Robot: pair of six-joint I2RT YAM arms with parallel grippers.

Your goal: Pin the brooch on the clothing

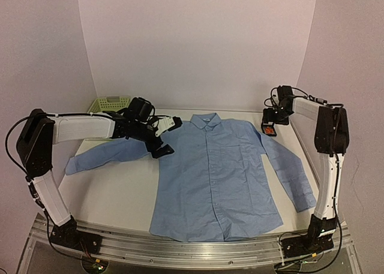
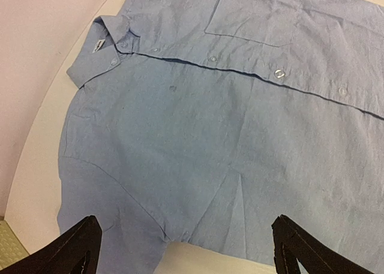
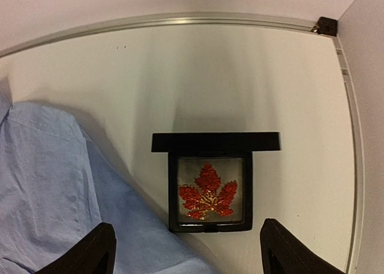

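Hovering with jaws wide, right tool (image 3: 191, 253) has the brooch (image 3: 208, 192) below between its fingers, inside black box frame (image 3: 216, 142); left tool (image 2: 186, 241), even wider, over shirt (image 2: 180, 136).

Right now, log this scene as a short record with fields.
clothing: light blue shirt spread flat, front up, buttoned
brooch: red leaf brooch lying inside the black box, beside the shirt's sleeve
left gripper: open, over the shirt below its collar, holding nothing
right gripper: open, above the black box, holding nothing
pinned: not yet
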